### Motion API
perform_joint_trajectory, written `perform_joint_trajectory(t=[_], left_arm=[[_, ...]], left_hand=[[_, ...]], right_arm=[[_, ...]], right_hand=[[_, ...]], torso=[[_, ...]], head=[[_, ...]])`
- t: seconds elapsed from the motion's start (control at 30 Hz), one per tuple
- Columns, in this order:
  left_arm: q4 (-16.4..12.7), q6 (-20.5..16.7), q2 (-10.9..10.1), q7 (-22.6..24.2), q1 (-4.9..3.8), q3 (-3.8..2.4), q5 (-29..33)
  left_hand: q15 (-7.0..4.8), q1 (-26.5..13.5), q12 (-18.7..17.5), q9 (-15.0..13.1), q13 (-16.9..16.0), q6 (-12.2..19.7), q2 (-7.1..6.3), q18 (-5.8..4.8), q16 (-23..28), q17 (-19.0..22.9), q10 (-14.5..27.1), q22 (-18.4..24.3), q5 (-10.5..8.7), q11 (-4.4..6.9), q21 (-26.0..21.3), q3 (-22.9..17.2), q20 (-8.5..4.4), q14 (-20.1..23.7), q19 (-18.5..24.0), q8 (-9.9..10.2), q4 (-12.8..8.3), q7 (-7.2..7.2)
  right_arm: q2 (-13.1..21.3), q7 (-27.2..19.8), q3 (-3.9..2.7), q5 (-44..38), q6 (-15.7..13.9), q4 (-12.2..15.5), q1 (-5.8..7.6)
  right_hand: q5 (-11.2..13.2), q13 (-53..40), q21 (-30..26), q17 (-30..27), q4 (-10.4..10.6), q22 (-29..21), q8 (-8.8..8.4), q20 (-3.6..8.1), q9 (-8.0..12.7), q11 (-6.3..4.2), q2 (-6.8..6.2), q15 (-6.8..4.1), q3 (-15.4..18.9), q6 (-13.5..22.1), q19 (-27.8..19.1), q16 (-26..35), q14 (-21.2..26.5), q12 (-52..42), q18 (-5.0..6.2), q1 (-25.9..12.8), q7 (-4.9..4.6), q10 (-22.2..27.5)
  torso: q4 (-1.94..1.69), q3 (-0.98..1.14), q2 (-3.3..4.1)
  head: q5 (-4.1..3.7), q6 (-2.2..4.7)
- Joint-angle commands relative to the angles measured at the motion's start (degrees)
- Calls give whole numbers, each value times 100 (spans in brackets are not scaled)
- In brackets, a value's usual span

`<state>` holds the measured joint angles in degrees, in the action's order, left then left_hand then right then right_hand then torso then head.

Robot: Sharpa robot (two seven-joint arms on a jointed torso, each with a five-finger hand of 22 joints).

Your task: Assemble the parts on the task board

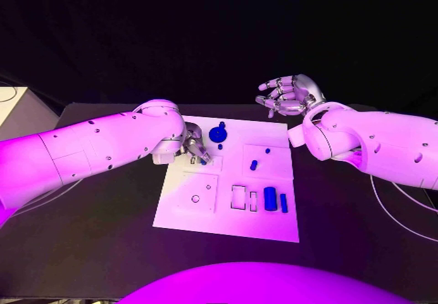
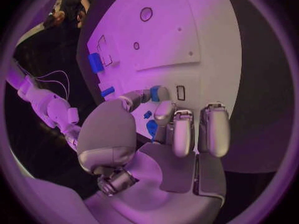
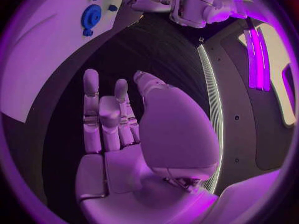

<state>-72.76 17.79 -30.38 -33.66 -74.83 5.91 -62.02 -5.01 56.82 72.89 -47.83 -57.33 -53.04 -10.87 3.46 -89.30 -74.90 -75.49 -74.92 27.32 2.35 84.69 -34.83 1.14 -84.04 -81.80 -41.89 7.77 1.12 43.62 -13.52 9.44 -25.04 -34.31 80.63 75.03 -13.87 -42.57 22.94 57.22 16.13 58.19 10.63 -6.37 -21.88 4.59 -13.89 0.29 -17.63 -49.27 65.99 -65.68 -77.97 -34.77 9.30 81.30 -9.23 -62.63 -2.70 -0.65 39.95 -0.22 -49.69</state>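
The white task board (image 1: 228, 215) lies in the middle of the black table. My left hand (image 1: 193, 149) hovers over its far left part, beside a blue round gear (image 1: 217, 134). In the left wrist view the thumb and a finger (image 2: 163, 109) pinch a small blue part (image 2: 154, 92) just above the board (image 2: 187, 35). A thick blue cylinder (image 1: 269, 198) and a slim blue bar (image 1: 283, 202) lie near the board's right edge, with a small blue peg (image 1: 254, 164) further in. My right hand (image 1: 287, 95) is raised beyond the far right corner, fingers apart, holding nothing.
Empty rectangular slots (image 1: 239, 195) and a round hole (image 1: 195, 198) show in the board's near half. In the right wrist view the gear (image 3: 91, 16) sits on the board (image 3: 37, 59), and black table lies between it and the right hand (image 3: 118, 134).
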Motion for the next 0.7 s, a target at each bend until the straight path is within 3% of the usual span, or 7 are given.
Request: perform_joint_trajectory(t=[0.03,0.57,0.67,0.7], left_arm=[[1,135,1,-26,45,31,33],[9,53,-33,-39,45,31,24],[-2,38,-55,-40,45,30,13],[-12,28,-70,-39,45,29,7]], left_hand=[[-32,-39,-23,6,-9,-6,4,-55,-20,-1410,-1,-193,-33,-2,-9,93,3,-567,-23,29,42,36],[-30,-42,-25,13,-33,-42,-73,-54,-17,-1405,3,-191,-128,-5,-18,597,3,-565,-23,77,312,39],[-28,-7,-27,16,-41,-53,-107,-54,-18,-1408,4,-194,-301,-6,-20,769,6,-566,-25,97,432,40],[-25,28,-28,16,-45,-61,-109,-53,-17,-1406,4,-193,-622,-8,-23,868,8,-565,-24,107,508,42]], right_arm=[[2,-50,-1,-46,67,9,-2],[12,-53,-1,-46,60,17,-2],[15,-54,-1,-46,59,19,-2],[16,-56,-1,-46,58,20,-2]], right_hand=[[-34,4,-10,-5,7,-5,36,6,-9,-26,-5,-10,18,26,44,12,18,31,115,-11,-9,-23],[-34,4,-10,-5,7,-5,36,6,-9,-26,-5,-10,18,26,44,12,18,31,115,-11,-9,-23],[-33,22,-19,-17,10,-14,40,7,-9,-25,-4,-10,25,32,51,29,19,33,114,-19,-10,-25],[-33,22,-19,-17,10,-14,40,7,-9,-25,-4,-10,25,32,51,29,19,33,114,-19,-10,-25]], torso=[[0,-1,2],[0,3,1],[1,4,0],[0,4,0]], head=[[0,-2],[-5,1],[-4,8],[-5,8]])
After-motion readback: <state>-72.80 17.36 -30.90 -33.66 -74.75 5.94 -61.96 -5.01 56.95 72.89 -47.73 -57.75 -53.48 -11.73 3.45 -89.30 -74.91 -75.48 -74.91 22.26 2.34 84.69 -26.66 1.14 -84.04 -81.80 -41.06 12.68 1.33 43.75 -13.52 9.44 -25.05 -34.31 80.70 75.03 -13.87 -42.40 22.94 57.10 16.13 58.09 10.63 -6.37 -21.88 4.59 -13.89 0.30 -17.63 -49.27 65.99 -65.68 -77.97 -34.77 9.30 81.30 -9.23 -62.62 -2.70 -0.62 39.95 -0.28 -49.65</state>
